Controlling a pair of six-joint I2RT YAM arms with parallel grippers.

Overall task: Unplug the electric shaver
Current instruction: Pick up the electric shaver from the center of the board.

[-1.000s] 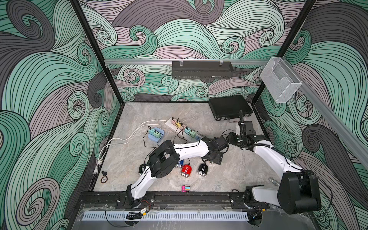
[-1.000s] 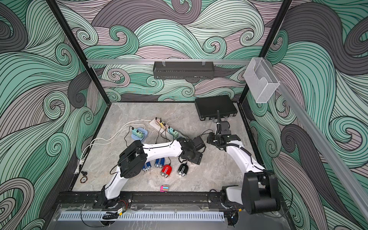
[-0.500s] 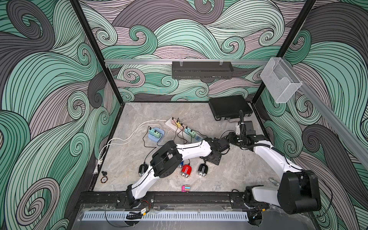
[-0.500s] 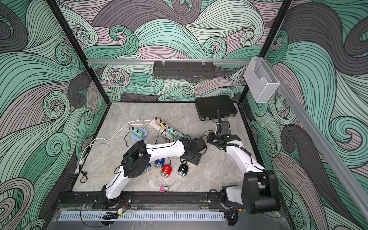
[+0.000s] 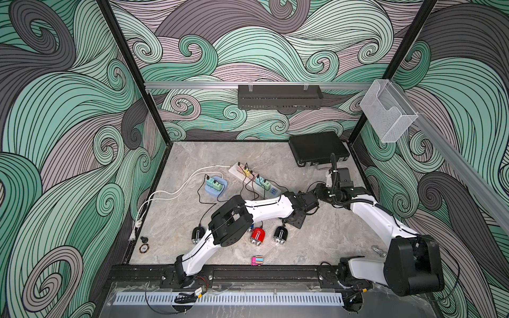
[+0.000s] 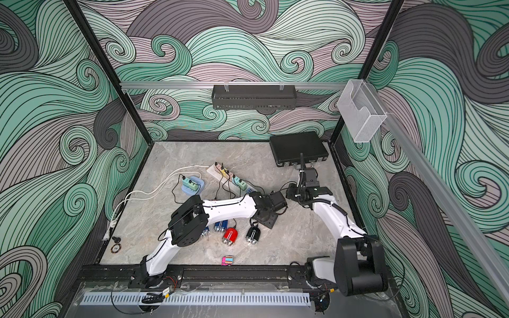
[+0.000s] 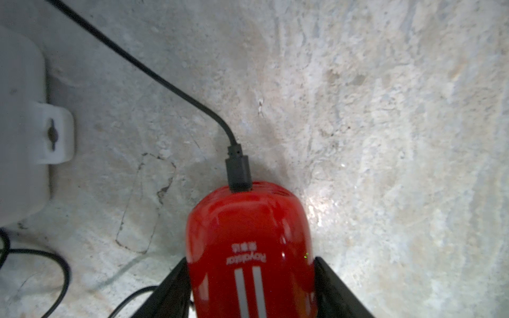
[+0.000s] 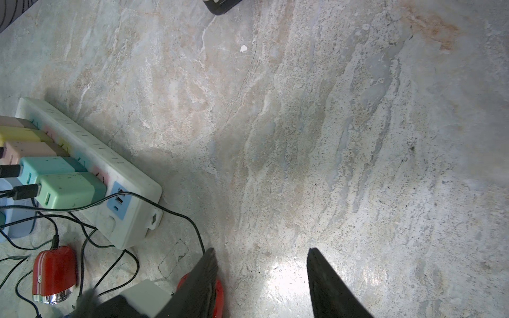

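My left gripper [image 7: 249, 260] has just narrowed onto the red shaver [image 7: 249, 234], holding it steady so the plug [image 7: 238, 172] just ahead can be pulled.

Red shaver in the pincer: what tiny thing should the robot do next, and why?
Probably move the open right pincer over to pinch the black plug. The left pincer grips the red shaver on both sides, yet the plug sits in its end, so something must pull it out.

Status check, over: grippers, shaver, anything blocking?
Left gripper shut on red shaver. Right gripper open, empty. Charging plug still seated in shaver. Power strip close beside, plug unobstructed.
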